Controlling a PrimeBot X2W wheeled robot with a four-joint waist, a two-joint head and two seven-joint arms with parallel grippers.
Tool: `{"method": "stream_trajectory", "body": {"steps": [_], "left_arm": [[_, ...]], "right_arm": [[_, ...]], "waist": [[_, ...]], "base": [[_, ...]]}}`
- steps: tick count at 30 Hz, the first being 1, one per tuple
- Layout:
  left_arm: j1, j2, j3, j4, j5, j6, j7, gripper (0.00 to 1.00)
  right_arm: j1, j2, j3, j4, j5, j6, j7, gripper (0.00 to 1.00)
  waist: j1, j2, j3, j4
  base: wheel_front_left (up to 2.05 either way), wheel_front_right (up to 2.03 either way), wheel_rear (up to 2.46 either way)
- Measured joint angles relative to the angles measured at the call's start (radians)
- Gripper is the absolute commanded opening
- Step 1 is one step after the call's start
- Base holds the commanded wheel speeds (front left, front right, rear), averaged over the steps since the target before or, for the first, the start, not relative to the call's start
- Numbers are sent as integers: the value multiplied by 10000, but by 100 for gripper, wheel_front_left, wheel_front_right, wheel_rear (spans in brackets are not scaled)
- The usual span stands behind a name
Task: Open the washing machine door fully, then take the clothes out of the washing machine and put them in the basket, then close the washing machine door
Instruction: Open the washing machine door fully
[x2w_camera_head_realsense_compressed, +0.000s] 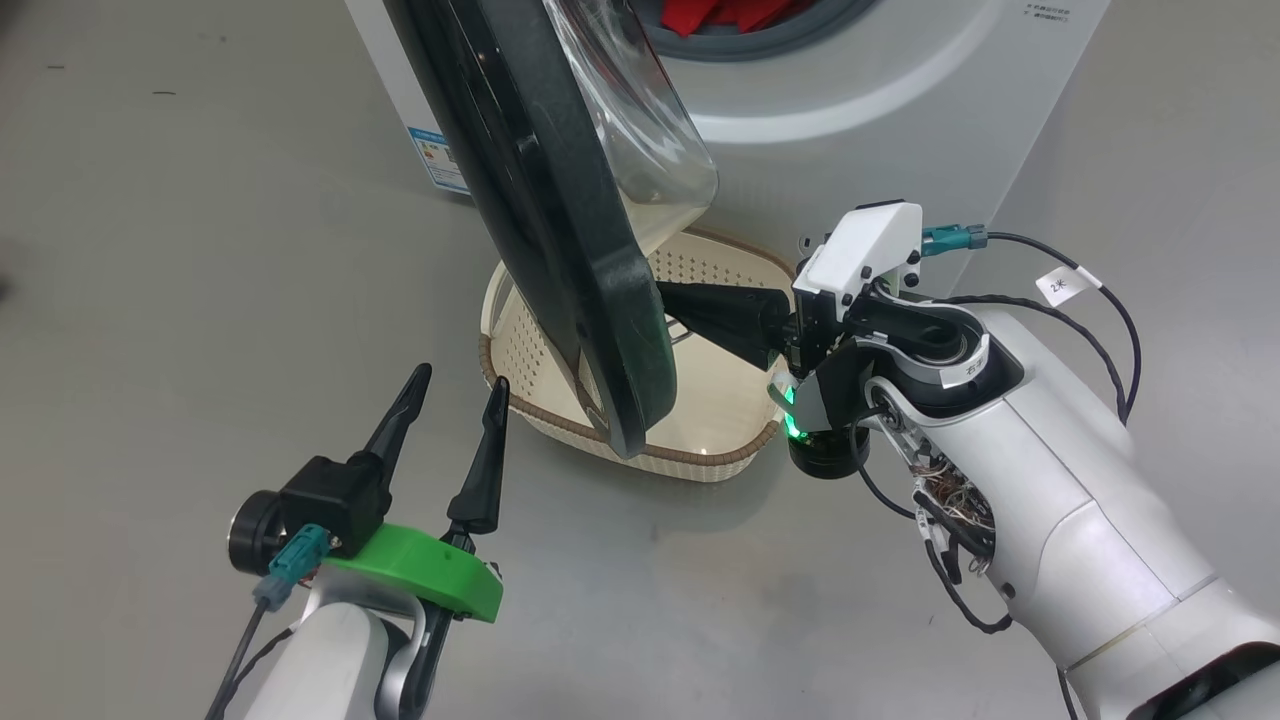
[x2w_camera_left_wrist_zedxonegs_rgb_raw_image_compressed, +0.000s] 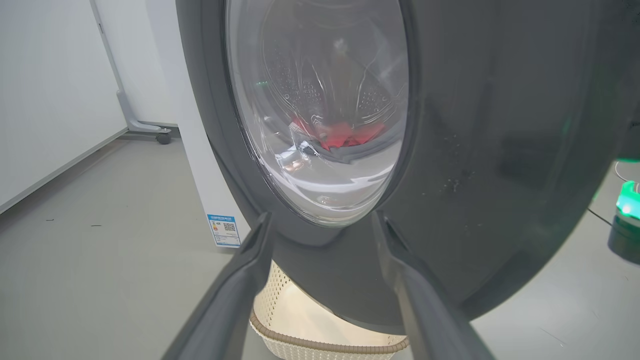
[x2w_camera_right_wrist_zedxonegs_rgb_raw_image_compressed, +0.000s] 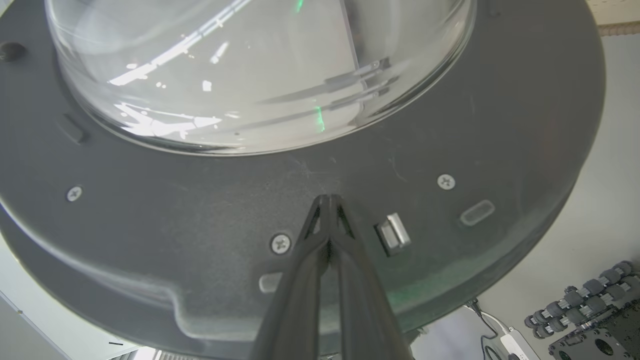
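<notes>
Door part-way open, nothing unloaded yet.
The big white front-loading washing machine (x2w_camera_head_realsense_compressed: 900, 90) has its round black-rimmed glass door (x2w_camera_head_realsense_compressed: 560, 230) swung out over the empty cream perforated basket (x2w_camera_head_realsense_compressed: 700, 465) on the floor. The red fabric clothes (x2w_camera_head_realsense_compressed: 740, 12) lie in the drum. The right gripper (x2w_camera_right_wrist_zedxonegs_rgb_raw_image_compressed: 328, 200), fingers together, has its tips against the door's inner face; the left gripper (x2w_camera_head_realsense_compressed: 460, 378) hangs spread apart outside.

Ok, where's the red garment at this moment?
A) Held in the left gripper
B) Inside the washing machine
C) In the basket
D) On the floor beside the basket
B: the red garment shows inside the round opening of the washing machine, past the washing machine door. The basket holds nothing, and the left gripper is open and empty.
</notes>
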Motion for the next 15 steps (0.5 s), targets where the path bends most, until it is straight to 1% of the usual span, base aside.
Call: {"method": "stream_trajectory", "body": {"steps": [4, 7, 11, 15], "left_arm": [[12, 2, 123, 12, 0, 6, 0, 100], [18, 2, 192, 31, 17, 12, 0, 100], [51, 6, 451, 31, 86, 23, 0, 100], [189, 8, 571, 33, 121, 104, 0, 100]], "right_arm": [[7, 15, 0, 71, -186, 4, -268, 0], [19, -4, 25, 157, -543, 58, -479, 0], [126, -280, 238, 196, -1317, 500, -984, 0], [190, -886, 454, 184, -2510, 1191, -1825, 0]], "waist": [[0, 0, -107, -46], [0, 0, -222, -95], [0, 0, -395, -211], [0, 0, -580, -396]], "base": [[0, 0, 0], [0, 0, 0], [0, 0, 0], [0, 0, 0]]}}
